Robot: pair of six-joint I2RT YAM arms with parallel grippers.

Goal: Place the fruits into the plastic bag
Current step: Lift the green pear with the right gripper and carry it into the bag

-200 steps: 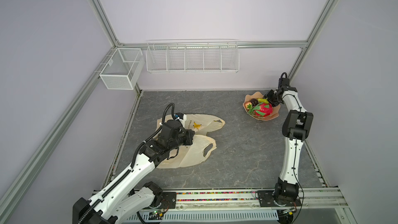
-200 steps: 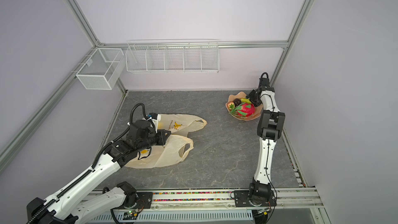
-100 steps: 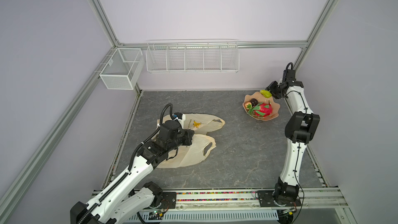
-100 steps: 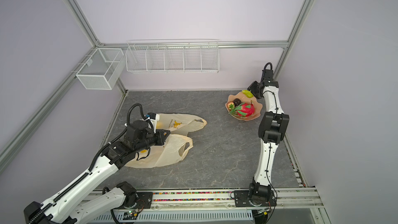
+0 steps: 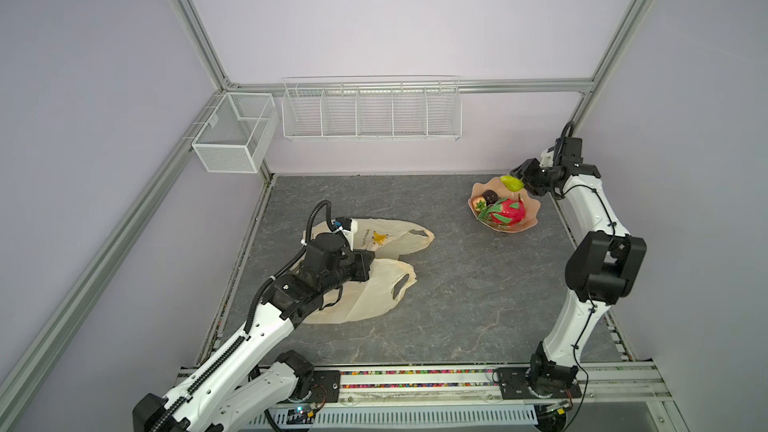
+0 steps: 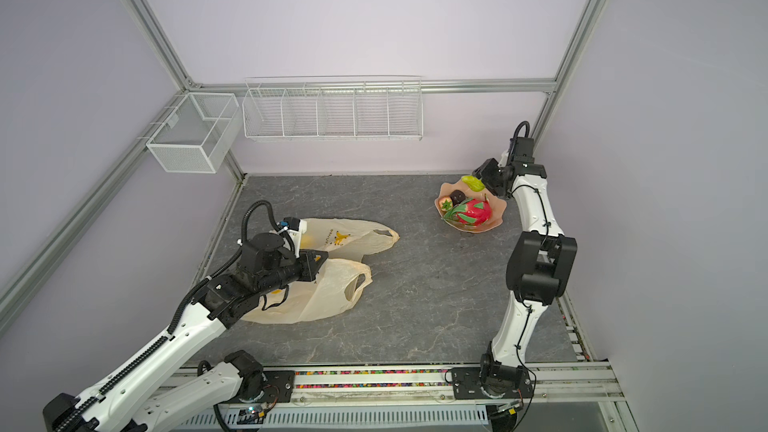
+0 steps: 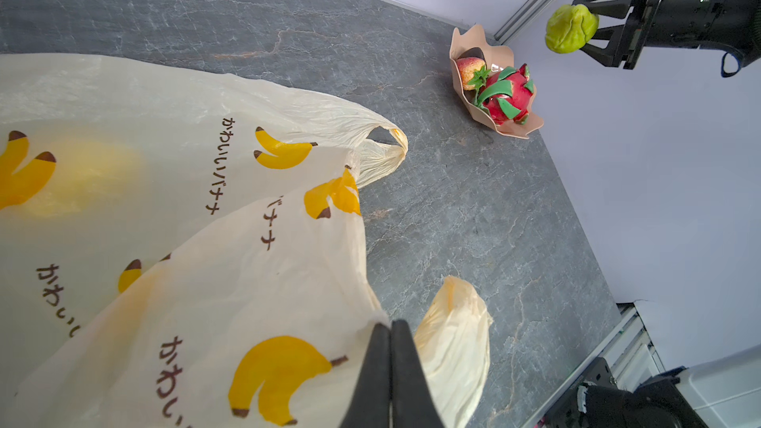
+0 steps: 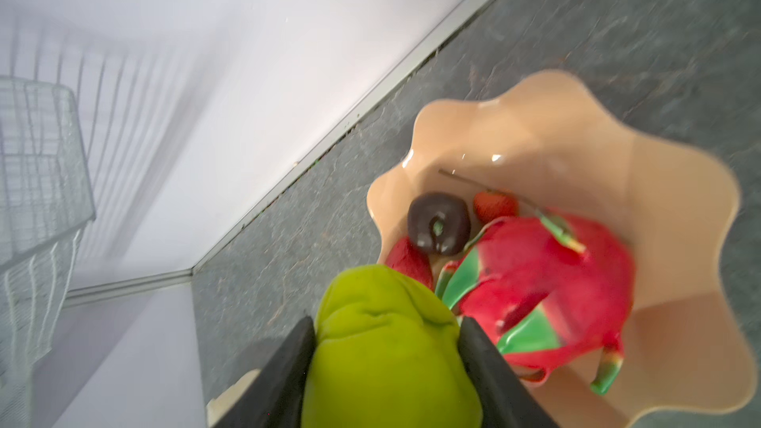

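Your right end effector (image 7: 582, 27) grips the green lumpy fruit (image 8: 383, 347) by its sides, so it could slip. Your left end effector (image 7: 390, 327), clamped on the plastic bag (image 7: 214, 240), may leave too narrow a mouth beneath it.

Lilac walls (image 5: 374, 14), grey marbled floor (image 5: 457, 284), wire baskets (image 5: 371, 112) — aluminium frame (image 5: 189, 22)

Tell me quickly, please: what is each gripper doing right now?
Left gripper: closed, pinching the edge of the plastic bag.
Right gripper: closed on the green lumpy fruit, held in the air.
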